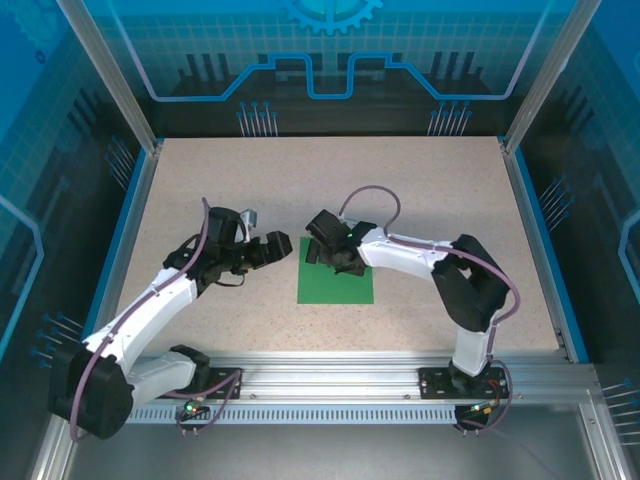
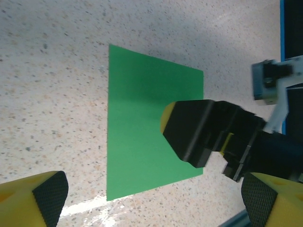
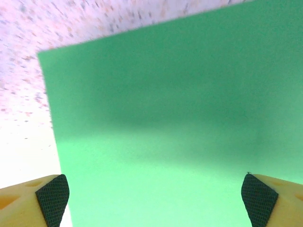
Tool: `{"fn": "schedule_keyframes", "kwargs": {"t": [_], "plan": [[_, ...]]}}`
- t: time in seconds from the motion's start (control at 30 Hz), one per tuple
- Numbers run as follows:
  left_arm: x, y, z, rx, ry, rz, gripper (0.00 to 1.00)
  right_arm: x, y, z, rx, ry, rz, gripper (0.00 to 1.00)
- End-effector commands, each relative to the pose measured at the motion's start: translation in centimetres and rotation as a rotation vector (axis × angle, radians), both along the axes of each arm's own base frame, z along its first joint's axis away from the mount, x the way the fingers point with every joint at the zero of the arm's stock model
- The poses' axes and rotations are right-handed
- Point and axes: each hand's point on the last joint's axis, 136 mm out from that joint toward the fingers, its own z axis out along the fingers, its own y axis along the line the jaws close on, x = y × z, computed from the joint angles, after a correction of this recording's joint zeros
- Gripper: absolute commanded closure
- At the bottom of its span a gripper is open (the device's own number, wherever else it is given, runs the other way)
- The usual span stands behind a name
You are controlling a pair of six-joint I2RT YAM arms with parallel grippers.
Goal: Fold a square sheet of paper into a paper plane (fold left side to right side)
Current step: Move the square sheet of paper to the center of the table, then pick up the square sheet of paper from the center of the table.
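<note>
At the near edge of the tabletop (image 1: pixel 420 190) an aluminium rail (image 1: pixel 330 375) carries the two arm bases, the left arm (image 1: pixel 150 310) rising from the left end and the right arm (image 1: pixel 470 290) from the right end. Both arms reach inward toward the middle.

Just beyond the rail, the square sheet of paper (image 1: pixel 335 285) lies flat on the speckled tabletop, roughly central and a little closer to the near side than the far side. It is bright green, plain and shows no crease; its edges run about parallel to the tabletop's edges.

The left claw (image 1: pixel 280 248) hangs over bare tabletop just beside the sheet's left edge, pointing toward it, with its jaws spread wide and nothing between them. In the left wrist view its yellow fingers with black textured pads (image 2: pixel 49 196) stand far apart at the bottom corners, with the sheet (image 2: pixel 137 142) ahead of them.

The right claw (image 1: pixel 325 250) is over the far left part of the sheet, jaws likewise wide apart and empty. The left wrist view shows it (image 2: pixel 199 132) as a dark block above the paper; whether it touches the paper cannot be told. In the right wrist view its pads (image 3: pixel 52 198) sit apart at the lower corners and the green sheet (image 3: pixel 165 118) lies close below.

Farthest back stands a blue panel (image 1: pixel 330 60).
</note>
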Motion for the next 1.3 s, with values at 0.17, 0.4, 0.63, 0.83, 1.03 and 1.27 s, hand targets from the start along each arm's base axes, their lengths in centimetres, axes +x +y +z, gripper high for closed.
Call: {"fn": "schedule_keyframes", "kwargs": {"t": [0.17, 0.4, 0.63, 0.83, 1.03, 1.27], "plan": [[-0.2, -4.0, -1.9, -0.117, 0.142, -0.122, 0.09, -0.1, -6.0, 1.8, -0.123, -0.058, 0.068, 0.00], [-0.2, -6.9, -5.1, -0.108, 0.253, -0.195, 0.21, 1.4, -7.9, 0.7, -0.057, -0.035, 0.146, 0.00], [-0.4, -9.2, -7.4, -0.086, 0.315, -0.222, 0.27, 3.7, -7.3, -0.2, -0.014, -0.035, 0.195, 0.00], [-0.8, -8.9, -9.8, -0.038, 0.391, -0.201, 0.27, 5.3, -6.1, -1.3, -0.044, -0.001, 0.224, 0.00], [-1.4, -8.7, -11.3, -0.018, 0.437, -0.198, 0.28, 6.1, -6.7, -2.9, -0.127, 0.050, 0.176, 0.00], [-1.8, -8.6, -12.5, -0.008, 0.474, -0.195, 0.30, 5.6, -6.7, -4.7, -0.143, 0.107, 0.167, 0.00]]}}
